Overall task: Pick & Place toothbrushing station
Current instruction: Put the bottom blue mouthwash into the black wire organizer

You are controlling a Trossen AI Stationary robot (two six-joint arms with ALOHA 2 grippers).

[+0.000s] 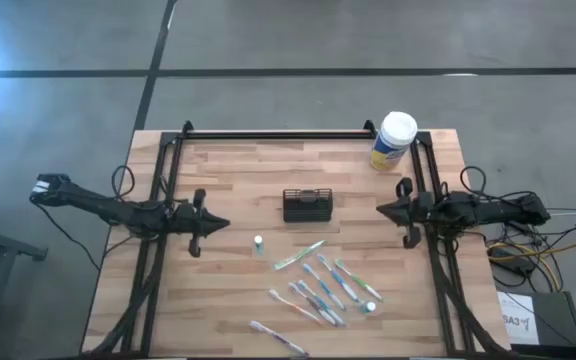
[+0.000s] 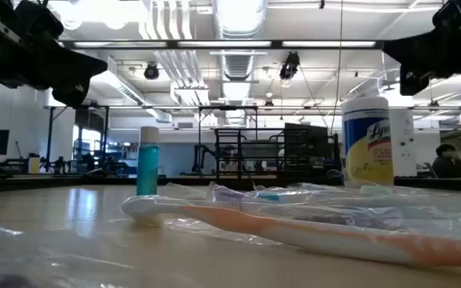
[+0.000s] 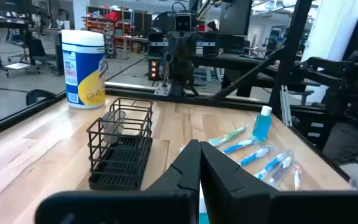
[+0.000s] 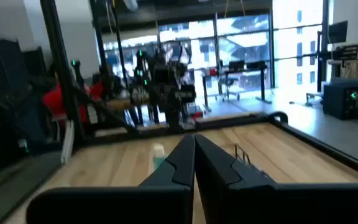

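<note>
Low view: the toothbrushing station (image 2: 246,158) is showing only as a dark frame far back, w/ wrapped toothbrushes (image 2: 318,220) blocking its base; compartments too small to tell. Both arms are getting cut off by the top corners there, but both end effectors are showing. Right wrist view: right end effector (image 4: 194,142) is covering most of the station, just a wire corner (image 4: 241,154) peeking out beside the fingers; small bottle (image 4: 158,155) is blurring, label unreadable. High view: toothbrush wrappers (image 1: 318,285) too small to count reliably. Canister (image 2: 366,140) label is reading only partly.
</note>
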